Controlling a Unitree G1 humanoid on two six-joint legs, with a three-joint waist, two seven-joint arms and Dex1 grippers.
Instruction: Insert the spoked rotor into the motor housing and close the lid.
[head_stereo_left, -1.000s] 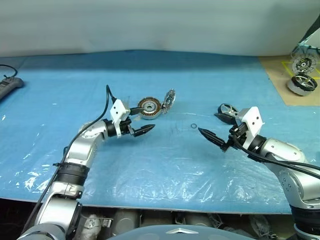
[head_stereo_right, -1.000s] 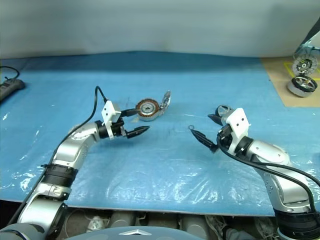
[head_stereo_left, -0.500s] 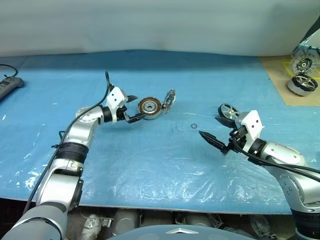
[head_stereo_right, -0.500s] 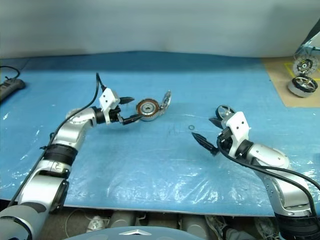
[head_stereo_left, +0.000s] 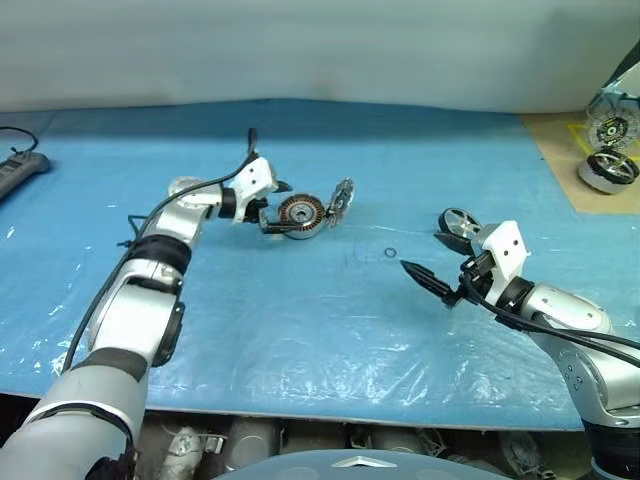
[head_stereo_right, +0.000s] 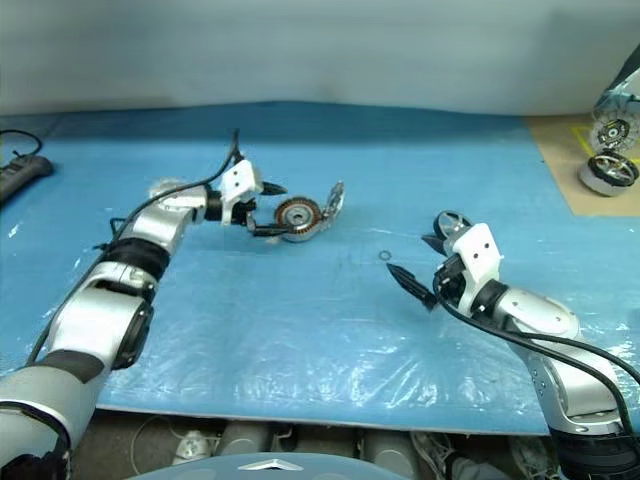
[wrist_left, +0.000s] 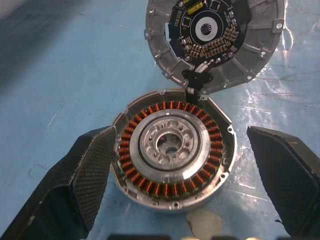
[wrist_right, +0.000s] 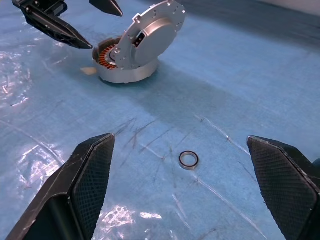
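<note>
The left wrist cam gives detail the head views miss: the motor housing (wrist_left: 174, 159) shows its copper windings, with the hinged lid (wrist_left: 215, 42) tipped up, circuit board facing in. The left tool (head_stereo_left: 268, 207) sits spread either side of it, gripping nothing. The right tool (head_stereo_left: 432, 268) is spread and empty too, with the spoked rotor (head_stereo_left: 457, 224) just behind it. Blue plastic-covered table (head_stereo_left: 300, 330), and a tiny ring (wrist_right: 188, 160) lies between the housing and rotor.
</note>
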